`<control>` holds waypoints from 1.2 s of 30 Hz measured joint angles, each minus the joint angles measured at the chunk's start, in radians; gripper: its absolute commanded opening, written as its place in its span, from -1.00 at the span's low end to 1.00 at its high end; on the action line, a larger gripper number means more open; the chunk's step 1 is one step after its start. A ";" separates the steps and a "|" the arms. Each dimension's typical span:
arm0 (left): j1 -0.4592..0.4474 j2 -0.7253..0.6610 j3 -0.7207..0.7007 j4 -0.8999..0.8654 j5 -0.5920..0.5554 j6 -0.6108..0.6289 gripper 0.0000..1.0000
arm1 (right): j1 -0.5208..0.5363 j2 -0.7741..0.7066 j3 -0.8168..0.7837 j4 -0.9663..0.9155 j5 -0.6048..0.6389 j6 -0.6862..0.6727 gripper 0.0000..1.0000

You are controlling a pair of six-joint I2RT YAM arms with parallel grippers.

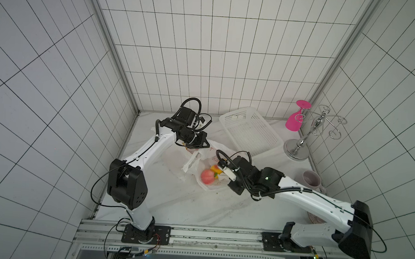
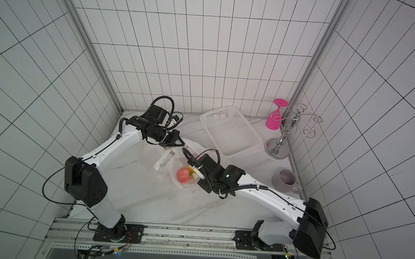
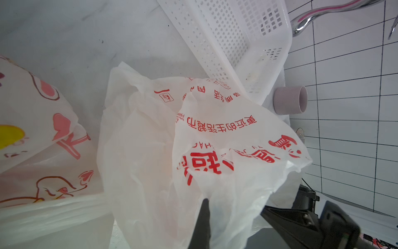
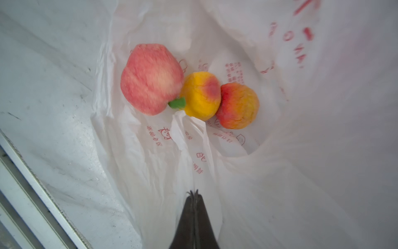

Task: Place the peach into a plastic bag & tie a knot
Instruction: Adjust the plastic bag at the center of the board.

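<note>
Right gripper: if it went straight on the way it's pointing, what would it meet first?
The right gripper is shut on a fold of the bag; that plastic comes first, then probably the yellow peach, though depth is unclear.

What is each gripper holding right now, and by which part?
Both pinch the plastic bag: right gripper a handle strip by the mouth, left gripper the printed rim opposite.
</note>
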 measured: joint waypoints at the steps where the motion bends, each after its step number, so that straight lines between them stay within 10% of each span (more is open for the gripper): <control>1: 0.000 -0.002 0.000 -0.002 -0.001 0.000 -1.00 | -0.038 -0.032 0.000 0.000 -0.030 0.008 -1.00; 14: -0.004 -0.048 0.056 -0.092 -0.017 -0.004 -1.00 | -0.318 -0.265 -0.015 0.221 -0.351 0.306 -1.00; 25: -0.095 -0.192 0.190 -0.103 -0.026 -0.087 -1.00 | -0.426 -0.402 -0.033 0.440 -0.351 0.640 -1.00; 36: -0.112 0.117 0.370 -0.061 -0.024 -0.058 -0.24 | -0.527 -0.393 -0.097 0.465 -0.190 0.880 -1.00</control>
